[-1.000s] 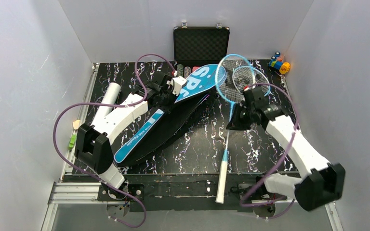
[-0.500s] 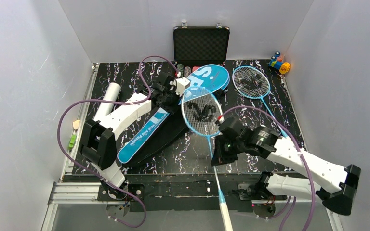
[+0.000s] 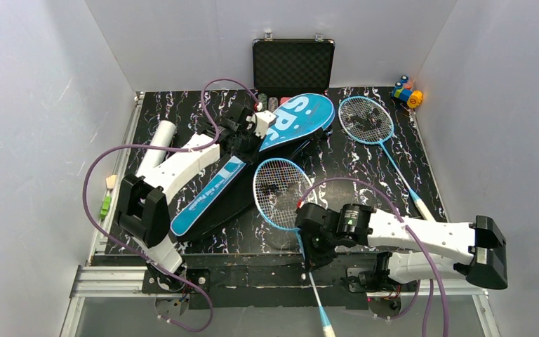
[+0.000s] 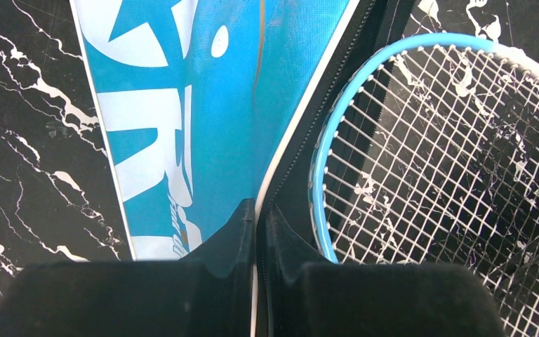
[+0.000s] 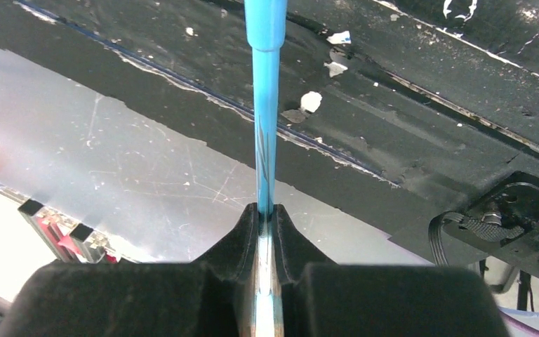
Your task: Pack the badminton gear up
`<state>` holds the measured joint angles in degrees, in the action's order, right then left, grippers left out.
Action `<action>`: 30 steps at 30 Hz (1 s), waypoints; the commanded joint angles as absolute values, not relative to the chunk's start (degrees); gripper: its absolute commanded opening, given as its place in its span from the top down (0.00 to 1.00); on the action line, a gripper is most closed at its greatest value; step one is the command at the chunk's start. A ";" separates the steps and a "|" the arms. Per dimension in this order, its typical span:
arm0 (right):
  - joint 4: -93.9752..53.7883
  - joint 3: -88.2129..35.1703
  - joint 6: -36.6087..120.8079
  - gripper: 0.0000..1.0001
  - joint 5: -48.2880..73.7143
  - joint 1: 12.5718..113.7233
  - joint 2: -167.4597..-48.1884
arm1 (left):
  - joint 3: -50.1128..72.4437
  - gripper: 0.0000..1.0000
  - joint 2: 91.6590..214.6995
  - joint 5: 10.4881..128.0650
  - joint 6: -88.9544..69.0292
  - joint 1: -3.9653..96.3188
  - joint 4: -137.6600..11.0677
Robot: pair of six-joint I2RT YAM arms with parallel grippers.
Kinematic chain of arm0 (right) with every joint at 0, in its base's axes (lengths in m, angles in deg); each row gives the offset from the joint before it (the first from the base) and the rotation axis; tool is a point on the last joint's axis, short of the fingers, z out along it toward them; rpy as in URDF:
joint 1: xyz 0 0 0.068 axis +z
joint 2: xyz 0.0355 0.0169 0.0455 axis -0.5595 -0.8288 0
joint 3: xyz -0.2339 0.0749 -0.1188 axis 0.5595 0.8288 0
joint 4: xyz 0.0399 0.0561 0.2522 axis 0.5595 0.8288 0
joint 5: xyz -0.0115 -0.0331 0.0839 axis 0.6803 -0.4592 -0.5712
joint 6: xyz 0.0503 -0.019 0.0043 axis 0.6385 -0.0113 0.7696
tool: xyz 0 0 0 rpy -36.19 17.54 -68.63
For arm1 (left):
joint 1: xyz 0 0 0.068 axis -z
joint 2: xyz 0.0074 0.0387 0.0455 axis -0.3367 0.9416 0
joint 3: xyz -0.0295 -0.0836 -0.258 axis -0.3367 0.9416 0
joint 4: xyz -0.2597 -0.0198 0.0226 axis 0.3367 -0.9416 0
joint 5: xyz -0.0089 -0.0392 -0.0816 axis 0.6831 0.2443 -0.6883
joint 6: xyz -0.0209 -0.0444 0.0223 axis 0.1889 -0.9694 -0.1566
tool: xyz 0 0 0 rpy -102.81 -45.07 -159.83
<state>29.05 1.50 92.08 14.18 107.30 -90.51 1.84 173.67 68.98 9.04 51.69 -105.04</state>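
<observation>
You are working in a robotics lab test cell, not a home or a shop. Plain white panels (image 3: pixel 42 105) box in your black marble-patterned table (image 3: pixel 351 158) on three sides. Its near edge rests on bare aluminium rail (image 3: pixel 105 281), where your left arm (image 3: pixel 175 165) and right arm (image 3: pixel 421 235) are mounted, with purple cable (image 3: pixel 85 193) looping loose. The right wrist view shows a scratched grey surface (image 5: pixel 112 161) below the edge and exposed black wiring (image 5: pixel 463 228).
</observation>
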 commanded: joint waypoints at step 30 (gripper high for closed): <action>23.33 -6.99 86.58 0.99 22.88 97.45 -104.43 | 4.84 1.00 167.33 53.19 2.20 51.49 -107.53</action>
